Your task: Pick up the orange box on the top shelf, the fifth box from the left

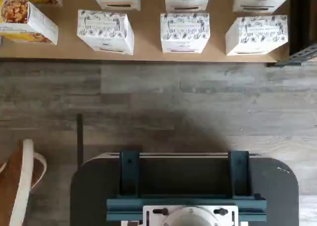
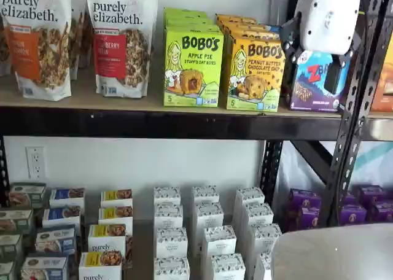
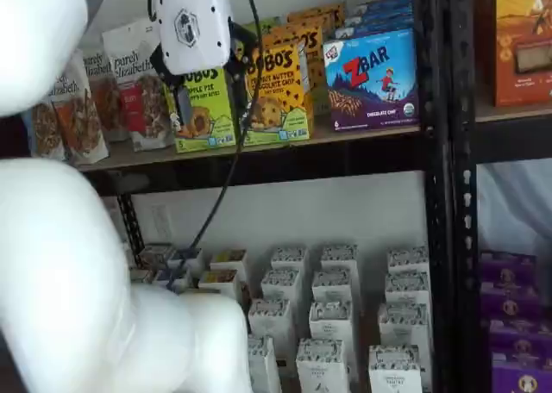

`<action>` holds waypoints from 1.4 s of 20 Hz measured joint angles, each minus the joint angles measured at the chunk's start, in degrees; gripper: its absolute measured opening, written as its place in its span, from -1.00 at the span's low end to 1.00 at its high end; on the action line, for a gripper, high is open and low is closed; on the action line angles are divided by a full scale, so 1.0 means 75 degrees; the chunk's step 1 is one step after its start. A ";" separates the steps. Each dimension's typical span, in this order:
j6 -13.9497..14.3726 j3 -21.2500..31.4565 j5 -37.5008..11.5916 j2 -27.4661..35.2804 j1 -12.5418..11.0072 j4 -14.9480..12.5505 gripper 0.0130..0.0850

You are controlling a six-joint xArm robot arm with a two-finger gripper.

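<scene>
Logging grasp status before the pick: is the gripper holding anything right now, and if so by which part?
Nothing is held. The gripper hangs in front of the top shelf, clear of the orange box, which stands untouched on the shelf.

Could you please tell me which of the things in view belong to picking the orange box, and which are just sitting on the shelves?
Belongs to the job:
- orange box
- top shelf
- gripper, open by its fingers' spread

Just there:
- lime-green Apple Pie box
- ZBar box
- granola bags
- small white boxes below
</scene>
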 joint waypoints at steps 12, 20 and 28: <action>-0.0575 0.0159 -0.0195 -0.0164 -0.1011 0.1150 1.00; -0.0403 0.0091 -0.0197 -0.0128 -0.0577 0.0484 1.00; -0.0264 0.0090 -0.0400 -0.0143 -0.0260 -0.0011 1.00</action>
